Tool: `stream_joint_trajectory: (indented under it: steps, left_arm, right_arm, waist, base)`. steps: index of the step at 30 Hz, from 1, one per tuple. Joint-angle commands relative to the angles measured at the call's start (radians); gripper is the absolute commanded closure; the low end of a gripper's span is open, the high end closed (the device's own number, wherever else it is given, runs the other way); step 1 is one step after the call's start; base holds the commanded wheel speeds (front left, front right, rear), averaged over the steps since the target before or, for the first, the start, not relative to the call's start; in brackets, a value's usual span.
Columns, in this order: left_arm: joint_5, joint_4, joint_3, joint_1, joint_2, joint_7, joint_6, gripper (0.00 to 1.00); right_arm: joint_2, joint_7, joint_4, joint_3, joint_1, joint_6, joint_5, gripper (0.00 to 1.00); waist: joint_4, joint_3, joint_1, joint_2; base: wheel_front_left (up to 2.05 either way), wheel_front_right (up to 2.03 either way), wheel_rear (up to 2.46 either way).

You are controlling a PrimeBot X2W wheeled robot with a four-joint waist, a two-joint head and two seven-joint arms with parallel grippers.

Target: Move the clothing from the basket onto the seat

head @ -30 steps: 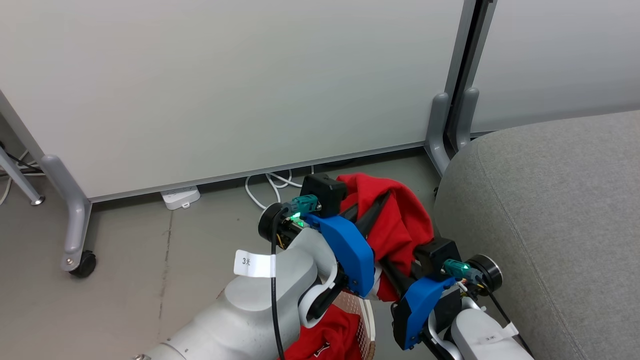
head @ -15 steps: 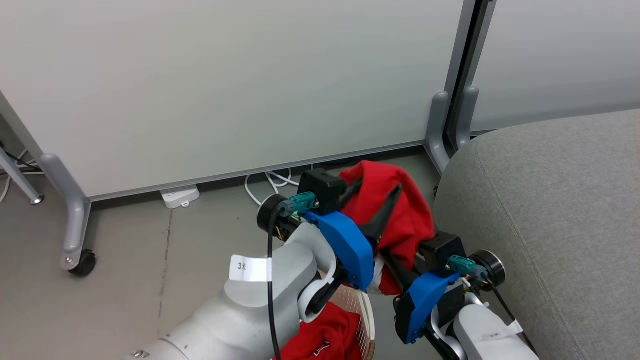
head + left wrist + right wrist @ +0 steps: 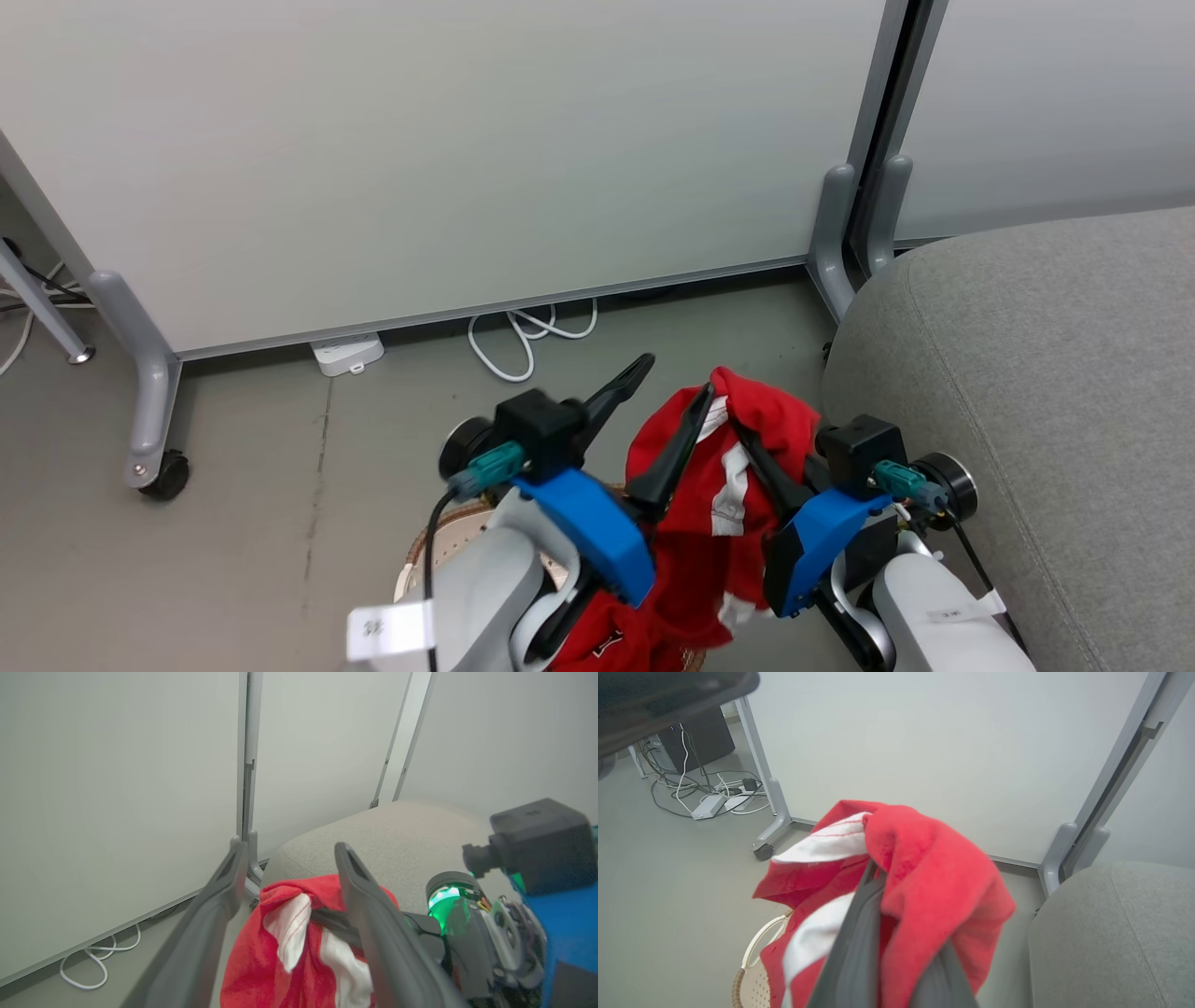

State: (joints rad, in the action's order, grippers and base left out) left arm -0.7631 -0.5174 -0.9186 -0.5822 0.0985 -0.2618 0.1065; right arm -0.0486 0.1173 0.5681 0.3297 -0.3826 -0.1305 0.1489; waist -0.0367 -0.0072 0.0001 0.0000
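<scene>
One red piece of clothing with white stripes hangs off the floor, draped over my right gripper, which is shut on it. My left gripper stands open just left of it, one finger against the cloth and nothing between the jaws. In the left wrist view the open fingers frame the clothing. The right wrist view has the cloth covering the fingertips. A second red garment lies in the basket below my arms. The grey seat is at the right, beside my right arm.
White partition panels on grey feet stand behind, with a caster at the left and a post foot near the seat's corner. A white power strip and looped cable lie on the grey floor.
My left gripper has opened and let go of the red clothing, which now hangs from the right gripper alone. My left arm sits lower in the view; the camera has shifted a little.
</scene>
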Motion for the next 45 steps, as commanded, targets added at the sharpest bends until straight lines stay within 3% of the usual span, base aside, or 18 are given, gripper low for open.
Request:
stream_joint_trajectory:
  steps: [1,5,13,35,45]
  left_arm:
    - [0.026,0.017,0.026,0.036,0.013,-0.004,0.008,0.00]
    - [0.125,0.102,0.151,0.172,0.029,-0.004,0.019,0.00]
    - [0.217,0.145,0.251,0.296,0.038,-0.004,0.026,0.00]
    - [0.270,0.181,0.325,0.363,0.063,-0.004,0.025,0.00]
    - [0.282,0.166,0.349,0.357,0.072,-0.004,0.025,0.00]
  right_arm:
    - [-0.003,0.004,-0.007,-0.007,0.006,0.000,-0.008,1.00]
    - [-0.003,-0.001,-0.024,-0.031,0.014,0.000,-0.018,1.00]
    - [-0.003,-0.008,-0.045,-0.078,0.040,0.000,-0.035,1.00]
    - [-0.003,-0.035,-0.093,-0.100,0.073,0.000,-0.043,1.00]
    - [-0.003,-0.034,-0.100,-0.093,0.057,0.000,-0.034,1.00]
  waist:
    - [0.000,0.001,-0.0001,0.0000]
    - [-0.002,0.004,-0.0001,0.0000]
    - [0.010,0.005,-0.0001,0.0000]
    - [0.007,0.014,-0.0001,0.0000]
    - [-0.095,0.038,-0.0001,0.0000]
  base:
    - [0.00,0.00,0.00]
    - [0.00,0.00,0.00]
    - [0.00,0.00,0.00]
    - [0.00,0.00,0.00]
    - [0.00,0.00,0.00]
